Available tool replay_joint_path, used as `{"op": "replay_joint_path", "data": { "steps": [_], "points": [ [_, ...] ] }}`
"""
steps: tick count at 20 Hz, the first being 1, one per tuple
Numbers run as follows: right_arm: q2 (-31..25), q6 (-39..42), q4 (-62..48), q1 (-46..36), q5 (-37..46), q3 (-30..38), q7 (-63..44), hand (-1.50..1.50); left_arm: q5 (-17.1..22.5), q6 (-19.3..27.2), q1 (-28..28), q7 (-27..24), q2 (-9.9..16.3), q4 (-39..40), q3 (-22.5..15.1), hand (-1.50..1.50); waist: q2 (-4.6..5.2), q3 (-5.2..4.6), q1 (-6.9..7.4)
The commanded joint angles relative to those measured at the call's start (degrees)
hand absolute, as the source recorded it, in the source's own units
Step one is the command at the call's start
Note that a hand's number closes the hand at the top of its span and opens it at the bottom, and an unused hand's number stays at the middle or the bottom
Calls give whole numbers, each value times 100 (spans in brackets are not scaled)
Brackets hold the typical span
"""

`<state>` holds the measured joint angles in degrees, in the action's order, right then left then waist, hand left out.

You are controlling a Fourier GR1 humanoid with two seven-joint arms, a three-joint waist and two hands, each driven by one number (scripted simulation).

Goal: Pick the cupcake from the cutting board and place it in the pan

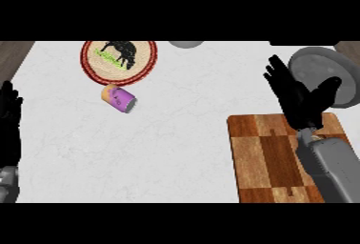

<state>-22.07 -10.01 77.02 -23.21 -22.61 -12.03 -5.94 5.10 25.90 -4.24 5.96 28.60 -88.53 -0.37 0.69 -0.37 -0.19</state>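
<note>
One purple and orange object (119,97) tipped on marble counter (141,152).

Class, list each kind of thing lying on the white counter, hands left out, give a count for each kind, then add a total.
Cutting board: 1
Pan: 1
Round woven mat with a black animal on it: 1
Purple and orange object lying on its side: 1
Grey object cut off at the top edge: 1
Total: 5

A white, faintly marbled table (175,152) fills the frame; strips of brown wooden floor (13,55) show at both upper corners.
</note>
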Motion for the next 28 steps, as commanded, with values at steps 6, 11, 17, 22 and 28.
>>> {"op": "replay_joint_path", "data": {
  "steps": [6,11,17,22,28],
  "points": [
    [-1577,1035,-1831,276,-389,1178,-262,-150,185,-1392,-311,6,-209,-313,-1226,0,82,60,-127],
    [-1958,-609,-2261,1071,1595,561,768,150,405,-1724,-369,270,-287,-394,-1424,0,-19,58,-140],
    [-2010,321,-2352,1729,1440,728,1357,-150,282,-1985,-519,271,-604,-84,-1437,0,-69,38,-14],
    [-2988,846,-1923,1255,2252,-53,-181,-150,256,-1936,-458,311,-639,-235,-1497,0,-61,25,96],
    [-3524,2686,-1674,517,2330,-654,-1513,-150,313,-2138,-735,453,-461,-274,-1310,0,-49,21,191]
  ]
}}
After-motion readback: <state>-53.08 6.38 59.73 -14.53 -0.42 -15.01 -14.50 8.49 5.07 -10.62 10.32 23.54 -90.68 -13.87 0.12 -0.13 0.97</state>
